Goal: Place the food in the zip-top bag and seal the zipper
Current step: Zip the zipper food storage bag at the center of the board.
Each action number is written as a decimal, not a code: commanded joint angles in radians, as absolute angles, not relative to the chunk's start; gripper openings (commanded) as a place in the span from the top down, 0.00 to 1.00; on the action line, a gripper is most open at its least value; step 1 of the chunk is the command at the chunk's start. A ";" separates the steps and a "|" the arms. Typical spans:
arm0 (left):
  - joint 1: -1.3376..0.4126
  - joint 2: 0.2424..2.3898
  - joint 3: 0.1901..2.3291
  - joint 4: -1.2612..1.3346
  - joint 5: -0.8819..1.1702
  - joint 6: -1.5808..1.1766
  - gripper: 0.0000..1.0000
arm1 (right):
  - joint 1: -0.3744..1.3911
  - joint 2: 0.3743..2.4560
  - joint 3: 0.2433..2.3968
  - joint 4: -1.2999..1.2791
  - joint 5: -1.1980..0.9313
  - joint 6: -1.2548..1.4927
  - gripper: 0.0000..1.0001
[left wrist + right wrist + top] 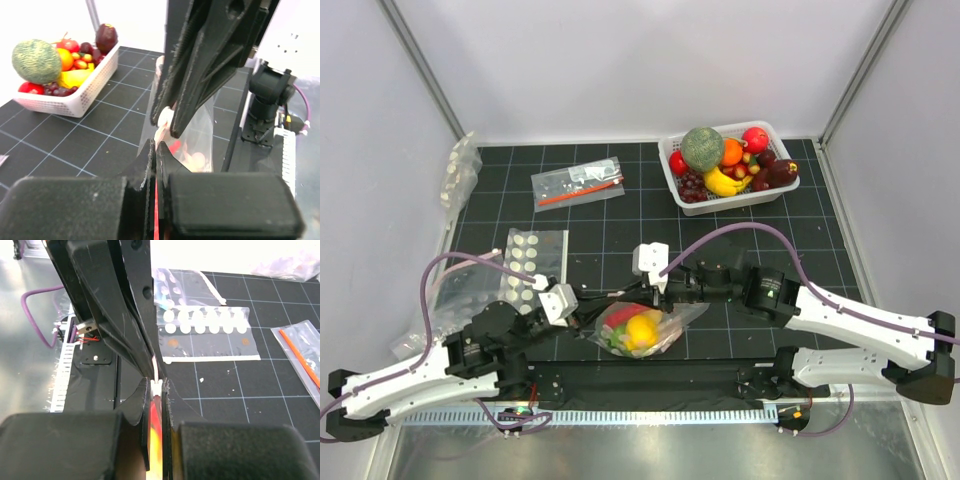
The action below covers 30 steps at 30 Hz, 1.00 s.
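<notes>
The zip-top bag [670,322] hangs from my grippers above the front middle of the mat, with a yellow lemon [642,330], a red chili [620,314] and a green fruit [611,338] inside. My left gripper [590,316] is shut on the bag's left mouth edge. In the left wrist view [156,156] the pink zipper [161,134] runs out between its closed jaws. My right gripper [644,293] is shut on the same strip just beyond. In the right wrist view [157,390] its jaws pinch the pale strip, with red and yellow food behind. The two grippers' tips almost touch.
A white basket [772,187] of toy fruit stands at the back right. A clear bag with an orange stick [578,186] lies at the back left. A dotted bag [534,262] and crumpled plastic [460,170] lie to the left.
</notes>
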<state>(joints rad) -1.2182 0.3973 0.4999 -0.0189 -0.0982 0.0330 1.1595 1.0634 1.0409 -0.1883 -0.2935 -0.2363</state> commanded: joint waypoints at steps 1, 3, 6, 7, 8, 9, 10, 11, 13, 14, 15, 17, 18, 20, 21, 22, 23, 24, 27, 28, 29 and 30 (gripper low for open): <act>-1.216 0.353 0.494 0.020 -0.212 0.017 1.00 | 1.158 1.020 1.028 -0.187 -0.238 -0.255 0.99; -1.216 0.342 0.491 0.015 -0.236 0.017 1.00 | 1.158 1.016 1.022 -0.192 -0.223 -0.261 0.99; -1.216 0.319 0.483 0.006 -0.314 0.009 1.00 | 1.158 1.006 1.011 -0.199 -0.193 -0.265 0.99; -1.216 0.293 0.479 0.003 -0.342 0.006 1.00 | 1.158 1.003 1.008 -0.199 -0.167 -0.265 0.99; -1.216 0.278 0.474 0.003 -0.374 0.006 1.00 | 1.158 1.003 1.006 -0.204 -0.158 -0.268 0.99; -1.216 0.259 0.466 0.003 -0.418 0.006 1.00 | 1.160 1.000 1.003 -0.203 -0.152 -0.268 0.99; -1.216 0.240 0.463 -0.020 -0.489 -0.020 1.00 | 1.158 0.999 0.999 -0.202 -0.147 -0.268 0.99; -1.216 0.203 0.454 -0.032 -0.530 -0.023 1.00 | 1.158 1.000 0.997 -0.202 -0.141 -0.265 0.99; -1.215 0.167 0.443 -0.043 -0.618 -0.028 1.00 | 1.158 1.005 1.000 -0.209 -0.138 -0.262 0.99; -1.216 0.137 0.433 -0.044 -0.641 -0.026 1.00 | 1.158 1.006 1.003 -0.222 -0.135 -0.259 0.99; -1.216 0.126 0.430 -0.044 -0.659 -0.023 1.00 | 1.160 1.011 1.011 -0.232 -0.133 -0.249 0.99; -1.216 0.103 0.425 -0.048 -0.721 -0.015 1.00 | 1.157 1.017 1.026 -0.279 -0.127 -0.233 0.99; -1.216 0.097 0.422 -0.048 -0.747 -0.011 1.00 | 1.158 1.022 1.049 -0.303 -0.121 -0.212 0.99; -1.216 0.086 0.425 -0.055 -0.820 -0.009 1.00 | 1.158 1.023 1.069 -0.377 -0.104 -0.186 0.99; -1.215 0.071 0.425 -0.060 -0.839 -0.008 1.00 | 1.158 1.020 1.081 -0.397 -0.077 -0.167 0.99; -1.216 0.063 0.423 -0.066 -0.853 -0.006 1.00 | 1.158 1.006 1.080 -0.414 -0.062 -0.157 0.99; -1.216 0.049 0.422 -0.069 -0.889 -0.005 1.00 | 1.158 0.996 1.075 -0.429 -0.048 -0.150 0.99; -1.215 0.035 0.420 -0.071 -0.903 -0.006 1.00 | 1.158 0.982 1.060 -0.433 -0.017 -0.146 0.99; -1.218 -0.038 0.407 -0.074 -0.937 -0.006 1.00 | 1.158 0.922 1.023 -0.439 0.038 -0.126 0.99; -1.216 -0.035 0.411 -0.081 -0.951 -0.008 1.00 | 1.158 0.910 1.020 -0.446 0.072 -0.114 0.99; -1.219 -0.028 0.416 -0.084 -0.950 -0.009 1.00 | 1.158 0.884 1.019 -0.474 0.087 -0.101 0.99; -1.220 -0.022 0.416 -0.084 -0.940 -0.008 1.00 | 1.158 0.874 1.020 -0.489 0.103 -0.094 0.99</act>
<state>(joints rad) -1.2278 0.0135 0.4004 -0.1066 -0.7891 -0.0223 1.1587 0.9543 1.0233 -0.3779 -0.0093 -0.1448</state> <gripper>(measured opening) 0.009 0.107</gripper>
